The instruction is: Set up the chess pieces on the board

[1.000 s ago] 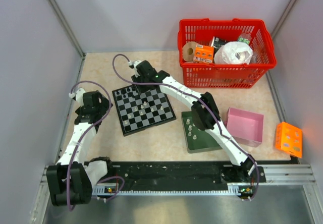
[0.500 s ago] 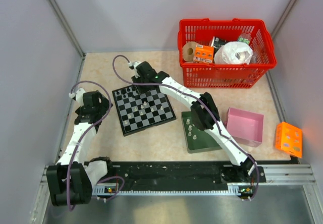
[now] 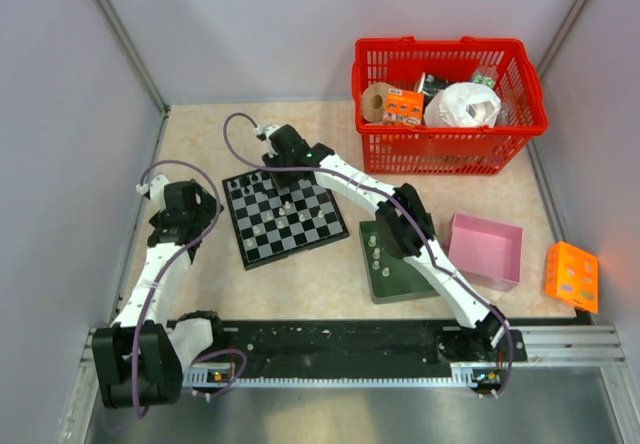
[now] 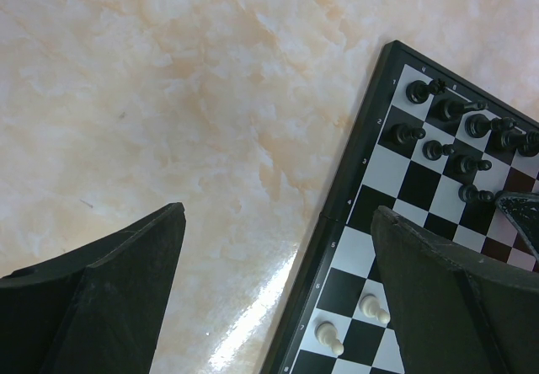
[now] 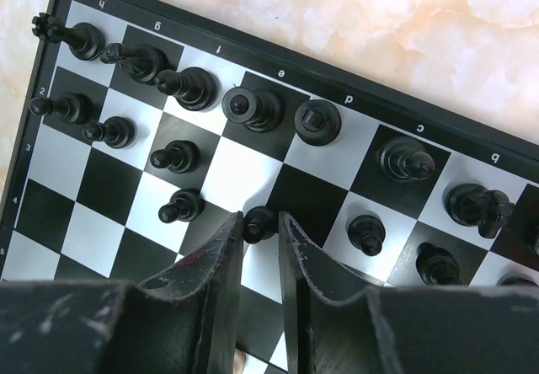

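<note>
board: flat on table, centre-left, turned a bit
black pcs: upright, two rows along board's far edge
white pawns: several seen, standing across board's middle
R gripper: over board's far part, gap narrow, tips either side of a black pawn on its square. Can't tell if pads pinch it
L gripper: fingers wide apart – hovers over table just off board's left edge
green tray: right of board, whitish pcs on it
</note>
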### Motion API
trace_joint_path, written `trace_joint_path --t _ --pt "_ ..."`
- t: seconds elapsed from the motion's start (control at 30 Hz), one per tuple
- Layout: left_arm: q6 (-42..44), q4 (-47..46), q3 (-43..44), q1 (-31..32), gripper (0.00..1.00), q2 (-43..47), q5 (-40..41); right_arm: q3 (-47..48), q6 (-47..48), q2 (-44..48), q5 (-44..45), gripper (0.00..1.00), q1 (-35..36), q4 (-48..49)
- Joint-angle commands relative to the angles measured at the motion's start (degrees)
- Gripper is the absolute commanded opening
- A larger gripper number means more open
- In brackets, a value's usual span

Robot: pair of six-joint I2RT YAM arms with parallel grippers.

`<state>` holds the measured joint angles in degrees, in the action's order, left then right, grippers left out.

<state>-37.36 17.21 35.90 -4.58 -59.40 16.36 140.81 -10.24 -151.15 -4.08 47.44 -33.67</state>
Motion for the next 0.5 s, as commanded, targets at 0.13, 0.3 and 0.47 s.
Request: trace_joint_path --t 0.13,0.3,0.47 --pt "0.3 -1.0 1.0 -0.3 0.97 0.3 0.6 3.9 0.3 0.2 2.1 0.2 -0.2 1.4" --pt "0.2 -1.0 0.9 -0.3 0.97 0.3 0.7 3.9 0.2 0.1 3.3 0.2 -0.3 1.3" --pt "0.1 -1.1 1.0 -0.3 0.97 0.2 0.6 3.9 -0.1 -0.2 3.6 0.19 -0.7 1.4"
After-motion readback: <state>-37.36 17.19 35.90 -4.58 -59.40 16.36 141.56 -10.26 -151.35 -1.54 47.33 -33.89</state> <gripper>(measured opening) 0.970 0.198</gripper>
